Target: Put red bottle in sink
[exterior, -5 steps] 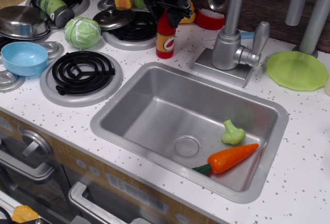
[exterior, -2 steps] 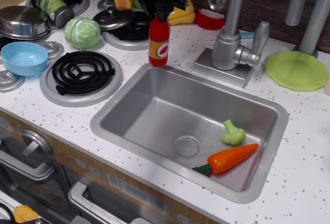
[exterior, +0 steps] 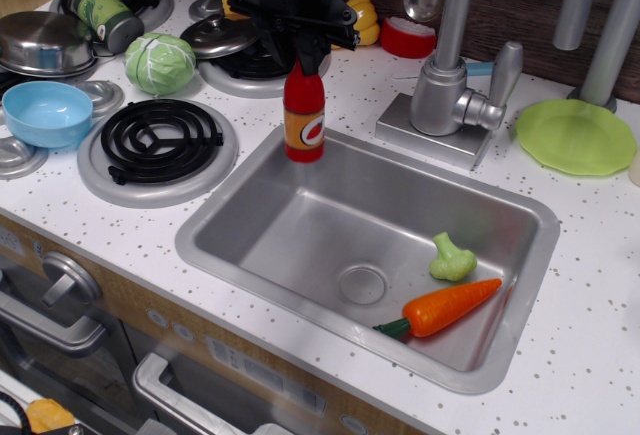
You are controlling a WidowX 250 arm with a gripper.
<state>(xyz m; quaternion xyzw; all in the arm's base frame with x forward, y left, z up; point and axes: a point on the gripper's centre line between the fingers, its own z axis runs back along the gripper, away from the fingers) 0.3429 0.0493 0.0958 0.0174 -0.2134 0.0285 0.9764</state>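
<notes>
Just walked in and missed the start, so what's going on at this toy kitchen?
A black robot gripper holds the red bottle by its neck, upright, over the back left edge of the sink. The bottle hangs in the air and is not yet set down. In the basin a toy carrot and a small green vegetable already lie near the right side.

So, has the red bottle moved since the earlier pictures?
Yes. The red bottle, held upright by the gripper, has moved away from the faucet, from the counter behind the sink to over its back-left edge.
</notes>
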